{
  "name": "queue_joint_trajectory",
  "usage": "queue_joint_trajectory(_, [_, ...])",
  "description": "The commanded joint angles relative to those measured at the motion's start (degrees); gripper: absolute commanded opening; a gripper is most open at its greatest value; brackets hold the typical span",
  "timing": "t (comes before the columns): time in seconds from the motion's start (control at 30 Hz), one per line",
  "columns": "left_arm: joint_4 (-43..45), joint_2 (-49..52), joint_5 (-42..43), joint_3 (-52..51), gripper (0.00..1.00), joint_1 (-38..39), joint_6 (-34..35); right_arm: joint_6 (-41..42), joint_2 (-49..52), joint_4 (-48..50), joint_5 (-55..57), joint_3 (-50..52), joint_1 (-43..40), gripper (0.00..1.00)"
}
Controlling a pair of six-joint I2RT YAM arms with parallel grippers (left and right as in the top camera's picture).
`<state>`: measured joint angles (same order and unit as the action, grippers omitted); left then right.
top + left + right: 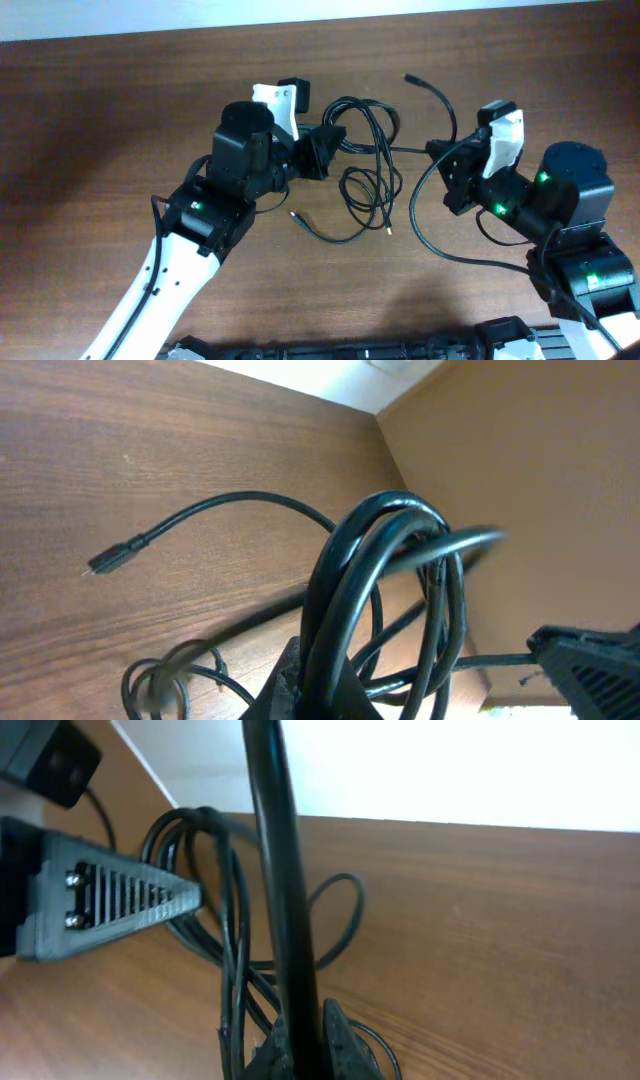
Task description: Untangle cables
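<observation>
The cables (368,165) hang as a loose knot of black loops above the middle of the tabletop (110,90), between the two arms. The left claw (322,150) is closed on the knot's left side, and its wrist view shows several looped strands rising from its jaws. The right claw (441,152) is clamped on a single strand at the knot's right edge, and that cord stands up from between its fingers. One free end with a small plug (411,77) curves off toward the far edge. This looks like the pulling-apart step: both sides are gripped and the loops are not yet separated. The next move calls for opening the right claw, moving it in toward the left claw and gripping again, then watching whether the held strand slides free or tightens the coil, and regripping if it snags.
</observation>
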<state>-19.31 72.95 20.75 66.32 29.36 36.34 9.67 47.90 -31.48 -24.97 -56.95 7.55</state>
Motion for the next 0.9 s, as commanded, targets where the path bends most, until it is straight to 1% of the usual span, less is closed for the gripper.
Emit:
queue_joint_trajectory(0.0, [-0.3, -0.8, -8.2, 0.5, 0.00, -1.3, 3.5, 2.8, -0.8, 0.0, 6.6, -0.4, -0.4, 0.22])
queue_joint_trajectory(0.03, [-0.3, -0.8, -8.2, 0.5, 0.00, -1.3, 3.5, 2.8, -0.8, -0.8, 6.6, -0.4, -0.4, 0.40])
queue_joint_trajectory(0.07, [-0.3, -0.8, -8.1, 0.5, 0.00, -1.3, 2.9, 2.8, -0.8, -1.7, 6.6, -0.4, -0.4, 0.52])
queue_joint_trajectory(0.13, [-0.3, -0.8, -7.6, 0.5, 0.00, -1.3, -0.6, 2.7, -0.8, -3.0, 6.3, -0.4, -0.4, 0.69])
queue_joint_trajectory(0.2, [0.0, -0.8, -5.4, 0.5, 0.00, -1.3, -4.2, 0.0, -0.8, -3.5, 4.2, -0.4, -0.4, 0.78])
queue_joint_trajectory(0.23, [0.9, -0.8, -2.1, 0.5, 0.00, -1.3, -8.1, -4.3, -0.8, -3.5, 0.8, -0.4, -0.4, 0.80])
queue_joint_trajectory(0.3, [3.7, -0.8, 5.8, 0.5, 0.00, -1.3, -14.9, -9.8, -0.8, -3.4, -4.5, -0.4, -0.4, 0.80])
queue_joint_trajectory(0.4, [6.6, -0.8, 14.6, 0.5, 0.00, -1.3, -21.1, -14.9, -0.8, -3.4, -9.9, -0.4, -0.4, 0.80])
queue_joint_trajectory(0.43, [8.3, -0.8, 20.0, 0.5, 0.00, -1.3, -24.4, -16.5, -0.8, -3.3, -11.8, -0.4, -0.4, 0.79])
queue_joint_trajectory(0.5, [9.7, -0.8, 26.3, 0.5, 0.00, -1.3, -28.2, -16.8, -0.8, -3.0, -13.0, -0.4, -0.4, 0.77])
queue_joint_trajectory(0.53, [9.9, -0.8, 29.0, 0.5, 0.00, -1.3, -30.3, -16.8, -0.8, -2.8, -13.0, -0.4, -0.4, 0.74])
queue_joint_trajectory(0.57, [9.9, -0.8, 29.5, 0.5, 0.00, -1.3, -31.3, -16.8, -0.8, -2.4, -13.0, -0.4, -0.4, 0.72])
queue_joint_trajectory(0.73, [9.8, -0.7, 29.1, 0.5, 0.00, -1.3, -31.3, -16.8, -0.8, -0.4, -14.3, -0.4, -0.4, 0.64])
queue_joint_trajectory(0.77, [9.8, -0.7, 29.1, 0.5, 0.00, -1.3, -31.3, -16.8, -0.8, 0.0, -14.3, -0.4, -0.4, 0.59])
queue_joint_trajectory(0.8, [9.8, -0.7, 29.1, 0.5, 0.00, -1.3, -31.3, -16.8, -0.8, 0.2, -14.3, -0.4, -0.4, 0.51])
queue_joint_trajectory(0.83, [9.8, -0.7, 29.0, 0.5, 0.00, -1.3, -31.3, -16.8, -0.8, 0.4, -14.3, -0.4, -0.4, 0.46])
queue_joint_trajectory(0.87, [9.8, -0.7, 29.0, 0.5, 0.00, -1.3, -31.3, -16.8, -0.8, 0.7, -14.3, -0.4, -0.4, 0.32])
